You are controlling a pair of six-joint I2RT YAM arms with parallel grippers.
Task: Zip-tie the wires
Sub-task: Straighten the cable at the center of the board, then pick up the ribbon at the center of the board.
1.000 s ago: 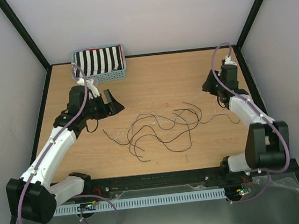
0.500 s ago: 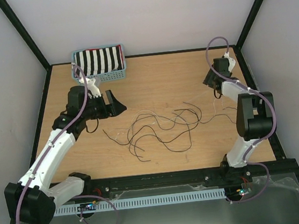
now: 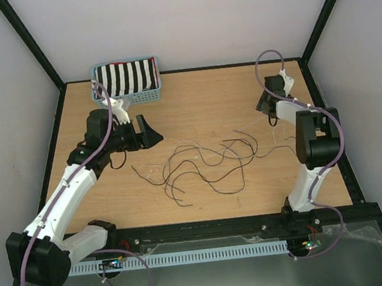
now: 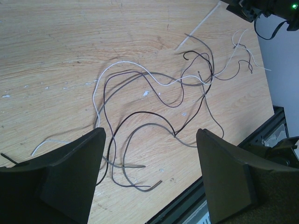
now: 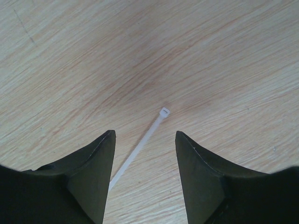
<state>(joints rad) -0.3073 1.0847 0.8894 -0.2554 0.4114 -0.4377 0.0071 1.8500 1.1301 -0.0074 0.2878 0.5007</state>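
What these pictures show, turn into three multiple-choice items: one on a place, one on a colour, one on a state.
1. Where on the table does the blue basket stand?
A. Far left corner
B. Near right corner
C. Middle

2. What colour is the zip tie below the right gripper?
A. Red
B. White
C. Green

3. How is the left gripper, above the wires?
A. Shut on them
B. Shut on the zip tie
C. Open, holding nothing

Answers:
1 A: the top view shows it at the table's far edge, on the left.
2 B: the right wrist view shows a white strip lying on the wood.
3 C: the left wrist view shows its fingers wide apart, with the wires lying loose on the table below.
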